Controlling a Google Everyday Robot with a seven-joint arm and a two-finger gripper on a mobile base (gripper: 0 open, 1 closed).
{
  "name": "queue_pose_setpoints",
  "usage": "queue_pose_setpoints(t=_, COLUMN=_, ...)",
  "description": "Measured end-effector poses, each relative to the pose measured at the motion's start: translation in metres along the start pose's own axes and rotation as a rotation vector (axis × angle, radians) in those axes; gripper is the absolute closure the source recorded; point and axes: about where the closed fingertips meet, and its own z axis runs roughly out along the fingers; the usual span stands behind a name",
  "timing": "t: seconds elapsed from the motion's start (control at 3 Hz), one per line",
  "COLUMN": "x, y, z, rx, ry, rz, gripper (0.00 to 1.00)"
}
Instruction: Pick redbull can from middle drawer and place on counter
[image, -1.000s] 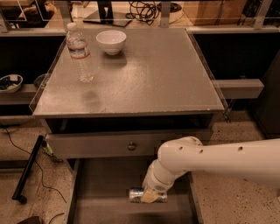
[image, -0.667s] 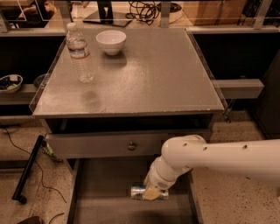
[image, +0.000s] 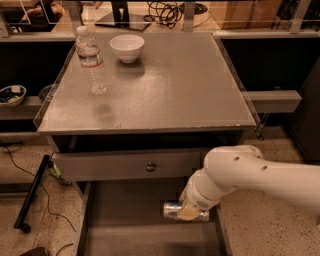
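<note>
Evidently the pick was under way: the gripper (image: 189, 212) had clasped the can (image: 172, 210), lying sideways, and was lifting it from the open drawer (image: 125, 220). The counter (image: 165, 85), well above the gripper, was not yet reached.

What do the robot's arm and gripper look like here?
The arm is smooth white, made of rounded bulbous segments with small dark dots on the shell; no cables or lettering show. The gripper, down in the middle drawer at the redbull can, shows as a pale tan piece.
</note>
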Motion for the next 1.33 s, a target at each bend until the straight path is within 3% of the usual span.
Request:
queue_pose_setpoints(t=0.33, x=-0.002, y=-0.004, z=-0.036, rx=0.039, ry=0.026, rz=-0.007, gripper=1.00)
queue_pose_setpoints(t=0.67, x=-0.007, y=-0.009, z=-0.082, rx=0.111, ry=0.029, rz=-0.019, gripper=1.00)
queue_pose_setpoints(t=1.0, x=-0.011, y=-0.010, z=-0.077, rx=0.101, ry=0.041, rz=-0.026, gripper=1.00)
queue_pose_setpoints(t=1.33, x=-0.022, y=-0.013, z=-0.104, rx=0.143, ry=0.057, rz=-0.050, gripper=1.00)
